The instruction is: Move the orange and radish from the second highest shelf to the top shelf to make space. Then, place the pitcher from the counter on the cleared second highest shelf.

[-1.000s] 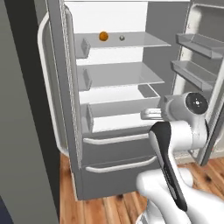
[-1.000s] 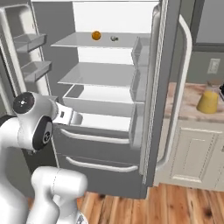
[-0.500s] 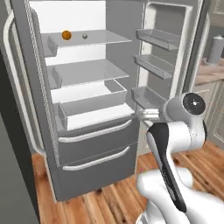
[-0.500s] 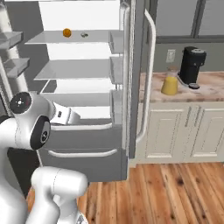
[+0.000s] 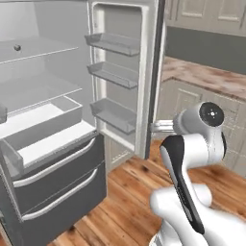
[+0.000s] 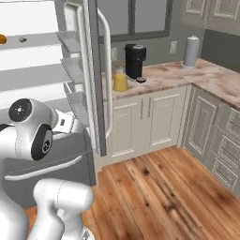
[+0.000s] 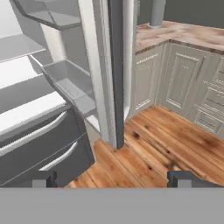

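Note:
The amber-yellow pitcher (image 6: 120,80) with its white lid stands on the mottled counter (image 6: 187,77), just left of the black coffee machine (image 6: 135,61). Inside the open fridge, the orange (image 6: 2,39) and the pale radish (image 6: 22,40) (image 5: 17,47) rest on the thin grey top shelf (image 5: 45,50). The paler second highest shelf (image 5: 41,89) lies bare below it. My gripper (image 7: 113,179) is open and holds nothing. It hovers at mid height near the edge of the right fridge door (image 7: 116,74), far from the pitcher. In the left base view, the gripper (image 5: 156,127) points at that door.
The open right door carries several bins (image 5: 113,74) and stands between my hand and the counter. A tall grey cylinder (image 6: 190,51) sits farther right on the counter. Cream cabinets (image 6: 150,117) run below, and open wooden floor (image 6: 159,192) spreads in front.
Both base views have swung right: the fridge slid toward the left edge, and the counter with the pitcher came to the middle of the right one. The gripper stays open and empty.

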Robot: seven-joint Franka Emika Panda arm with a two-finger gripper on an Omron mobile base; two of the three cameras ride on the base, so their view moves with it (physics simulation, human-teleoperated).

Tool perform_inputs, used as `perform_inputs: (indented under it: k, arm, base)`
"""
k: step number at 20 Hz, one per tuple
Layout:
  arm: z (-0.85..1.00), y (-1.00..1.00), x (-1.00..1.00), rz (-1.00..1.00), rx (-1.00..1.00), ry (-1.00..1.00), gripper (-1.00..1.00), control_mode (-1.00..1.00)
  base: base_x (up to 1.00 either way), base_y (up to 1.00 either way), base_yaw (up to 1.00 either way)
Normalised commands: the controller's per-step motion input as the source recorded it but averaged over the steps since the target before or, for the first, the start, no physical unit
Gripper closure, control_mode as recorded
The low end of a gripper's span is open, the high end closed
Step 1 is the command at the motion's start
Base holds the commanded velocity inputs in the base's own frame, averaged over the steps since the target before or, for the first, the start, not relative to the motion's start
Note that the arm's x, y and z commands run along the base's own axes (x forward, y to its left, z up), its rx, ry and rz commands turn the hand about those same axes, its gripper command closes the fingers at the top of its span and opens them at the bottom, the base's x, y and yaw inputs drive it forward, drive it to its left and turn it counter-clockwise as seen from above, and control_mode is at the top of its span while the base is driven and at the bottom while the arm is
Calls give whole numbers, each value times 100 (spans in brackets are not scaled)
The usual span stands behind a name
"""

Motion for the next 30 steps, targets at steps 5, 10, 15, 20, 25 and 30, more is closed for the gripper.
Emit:
perform_inputs:
  k: [5, 10, 15, 20, 25, 30]
  arm:
    - [0, 0, 0, 0, 0, 0, -100, 100]
    - [0, 0, 0, 0, 0, 0, -100, 100]
    - [0, 0, 0, 0, 0, 0, -100, 100]
    - [0, 0, 0, 0, 0, 0, -100, 100]
    - [0, 0, 0, 0, 0, 0, -100, 100]
    - [0, 0, 0, 0, 0, 0, -100, 100]
  base:
    - [6, -36, -51]
    - [25, -56, -30]
    - [56, -46, 6]
    - [61, -53, 35]
    - [57, -50, 50]
    - [59, -55, 53]
